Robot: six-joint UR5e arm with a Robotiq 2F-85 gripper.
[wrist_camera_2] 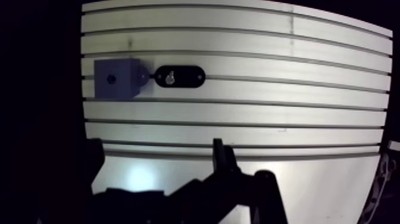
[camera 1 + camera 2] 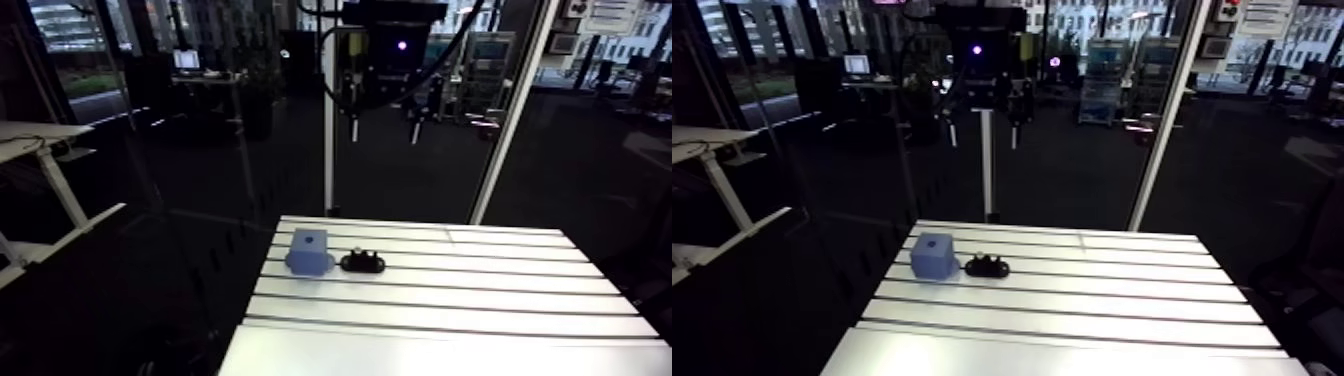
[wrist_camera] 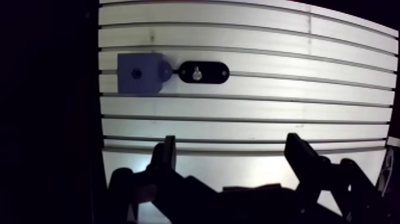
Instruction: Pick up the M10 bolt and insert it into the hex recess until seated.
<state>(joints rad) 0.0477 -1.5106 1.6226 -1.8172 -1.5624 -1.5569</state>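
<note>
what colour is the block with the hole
Blue; the block shows best in the wrist view.

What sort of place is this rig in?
Likely a robotics lab assembly bench: slotted aluminium table, a blue block with a hole beside a black oval holder carrying a bolt, open gripper above.

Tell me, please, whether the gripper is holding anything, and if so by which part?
Nothing is held: the gripper is open and empty, apart from the bolt in its black holder beside the blue block.
</note>
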